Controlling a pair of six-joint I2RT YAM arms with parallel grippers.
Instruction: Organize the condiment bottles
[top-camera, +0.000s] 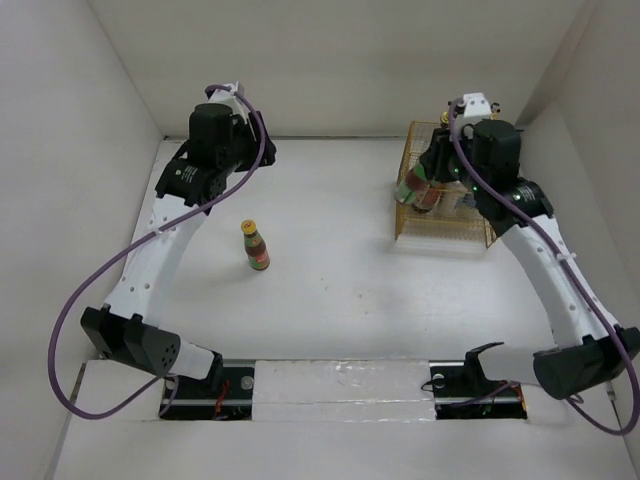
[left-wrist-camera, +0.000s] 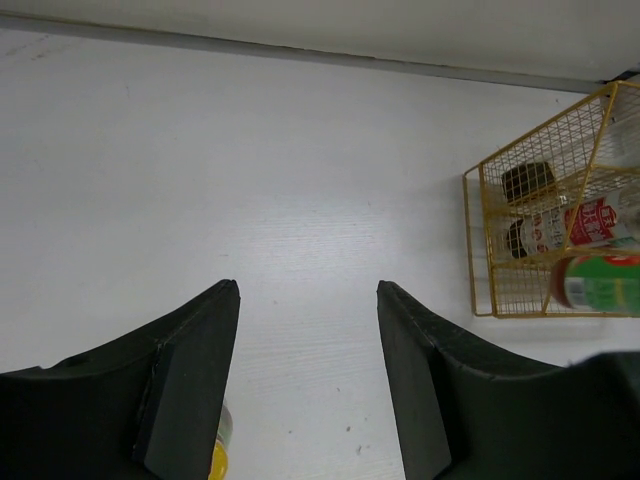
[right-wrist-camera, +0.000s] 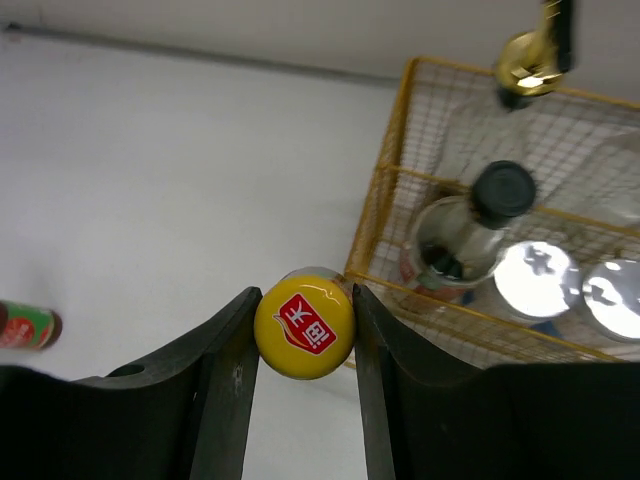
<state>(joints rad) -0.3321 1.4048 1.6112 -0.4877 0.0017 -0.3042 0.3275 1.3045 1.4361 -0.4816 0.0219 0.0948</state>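
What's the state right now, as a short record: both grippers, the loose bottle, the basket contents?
left gripper: open, empty
right gripper: shut on held bottle by its yellow cap, at basket rim
standing bottle: upright on table, yellow cap, untouched
basket: black-capped bottle, two silver-capped bottles, gold-spouted bottle inside

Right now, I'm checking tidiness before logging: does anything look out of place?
One yellow-capped sauce bottle stands upright alone on the open table, far from the yellow wire basket that holds other bottles. Nothing looks spilled.
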